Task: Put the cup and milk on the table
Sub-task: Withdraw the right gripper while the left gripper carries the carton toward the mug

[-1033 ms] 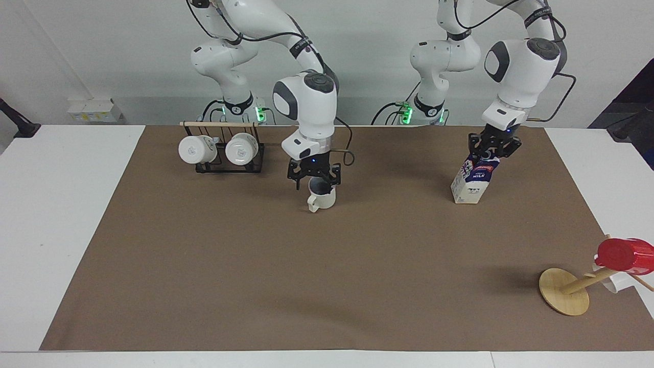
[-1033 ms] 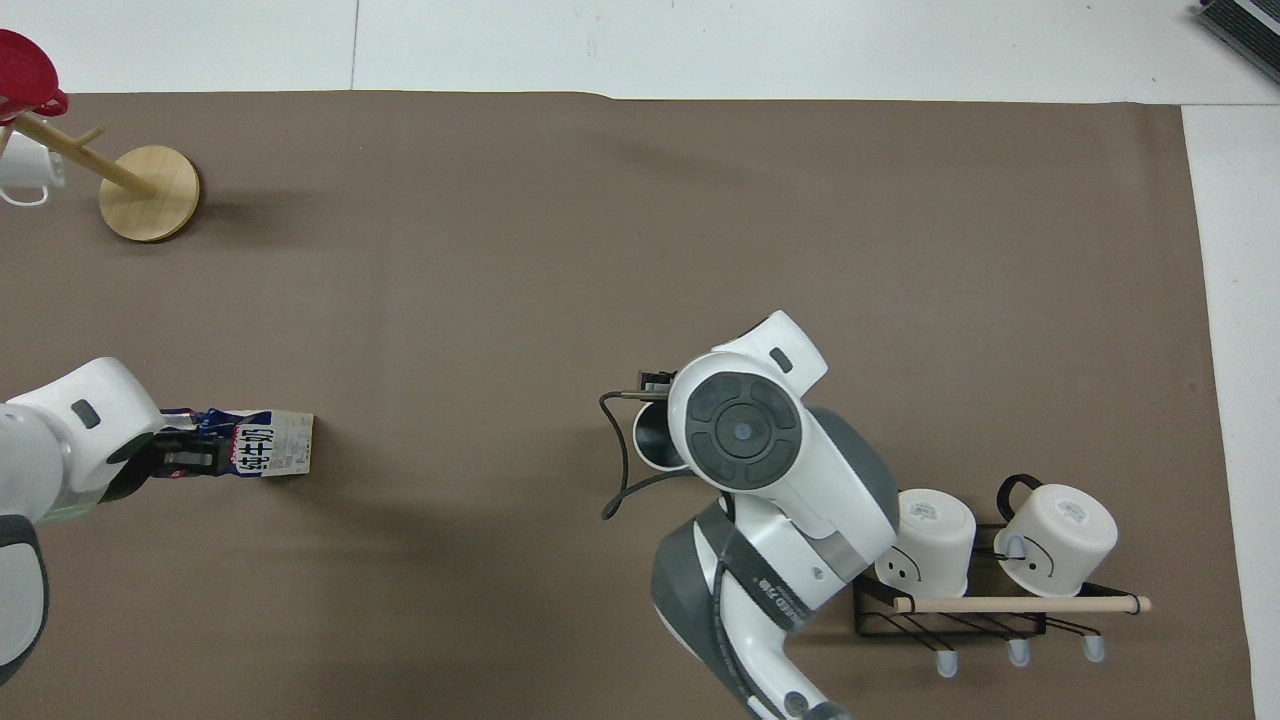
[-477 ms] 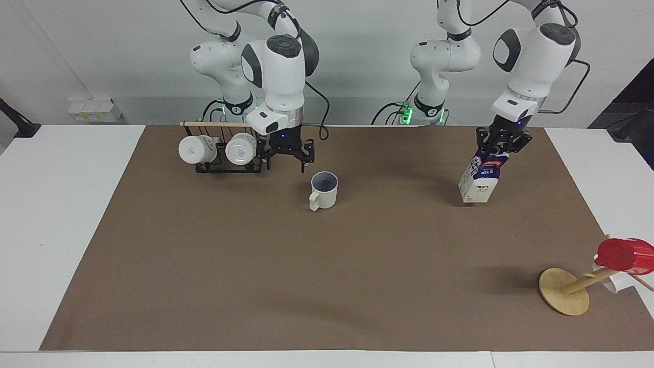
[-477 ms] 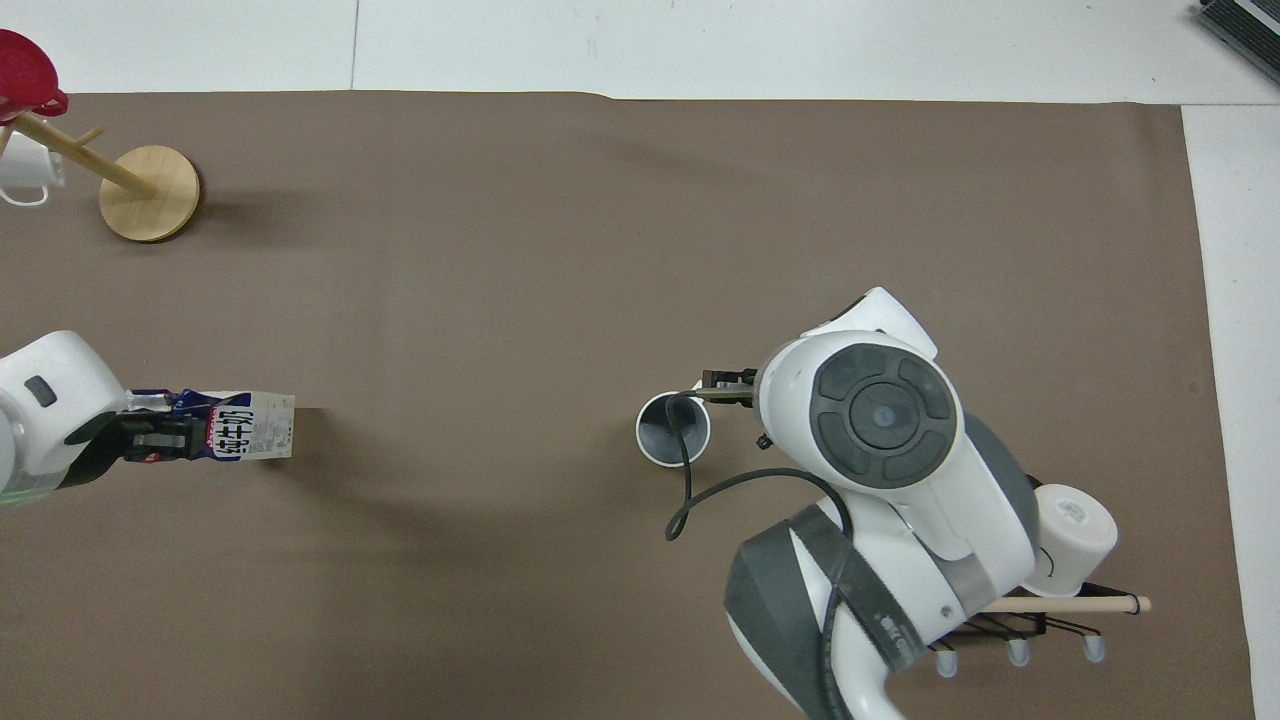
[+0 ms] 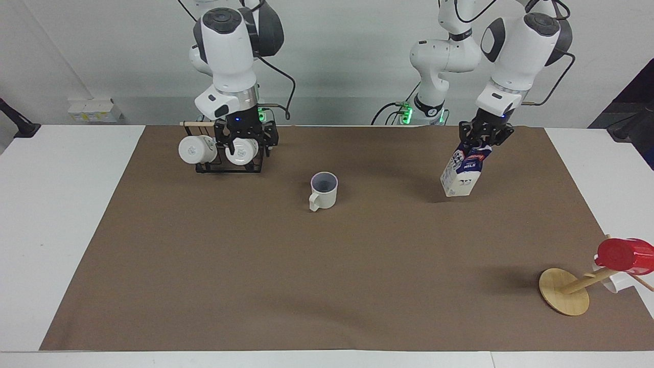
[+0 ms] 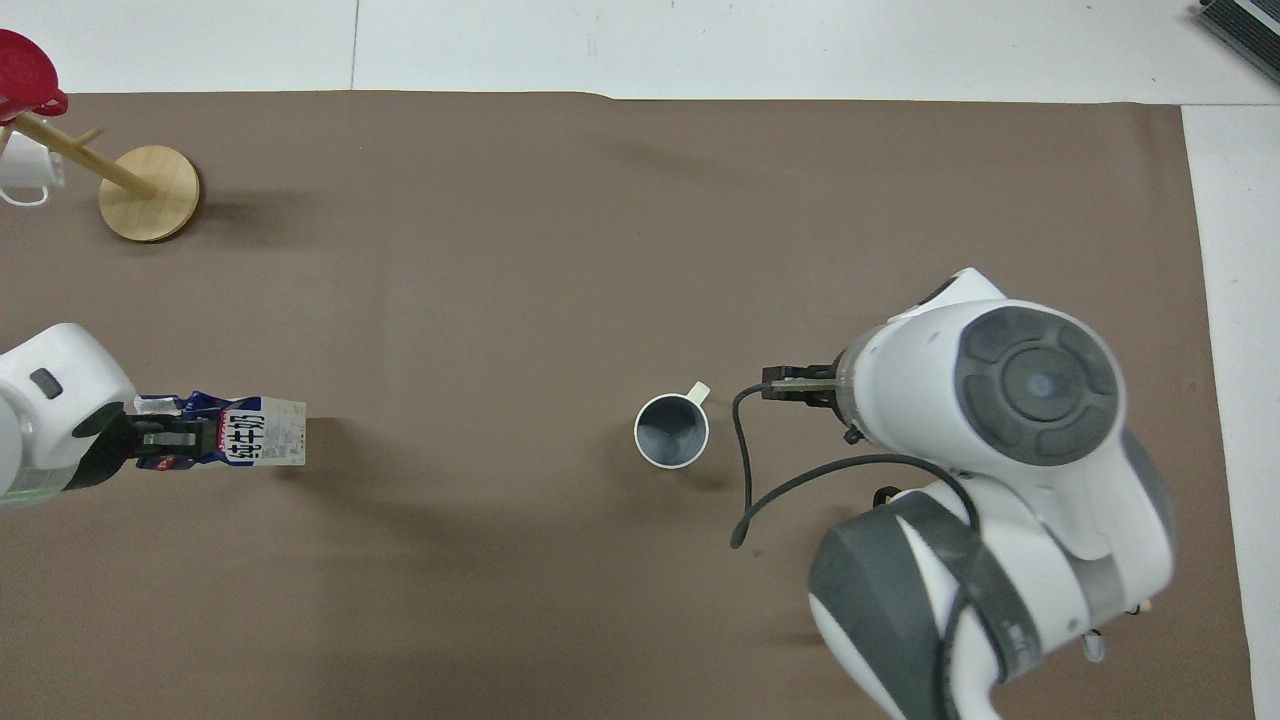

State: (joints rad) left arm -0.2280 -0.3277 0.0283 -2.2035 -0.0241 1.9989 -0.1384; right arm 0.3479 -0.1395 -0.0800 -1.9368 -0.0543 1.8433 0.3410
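Observation:
The cream-white cup (image 5: 323,190) stands upright on the brown sheet of the table (image 5: 327,286), handle pointing away from the robots; it also shows in the overhead view (image 6: 671,430). Nothing holds it. My right gripper (image 5: 246,141) is open and empty, raised over the sheet between the cup and the mug rack, toward the right arm's end; in the overhead view its own arm hides it. My left gripper (image 5: 485,137) is shut on the gable top of the milk (image 5: 462,173), which hangs tilted low over the sheet (image 6: 255,444). I cannot tell whether its bottom touches the sheet.
A black wire rack (image 5: 229,162) holds two glossy white mugs on their sides close to the robots. An upright wooden stand with a round disc base (image 5: 563,291) carries a red cup (image 5: 624,254) at the left arm's end, far from the robots.
My right gripper let go of the cup, rose and moved from over it toward the right arm's end. My left gripper carried the tilted milk a little toward the cup.

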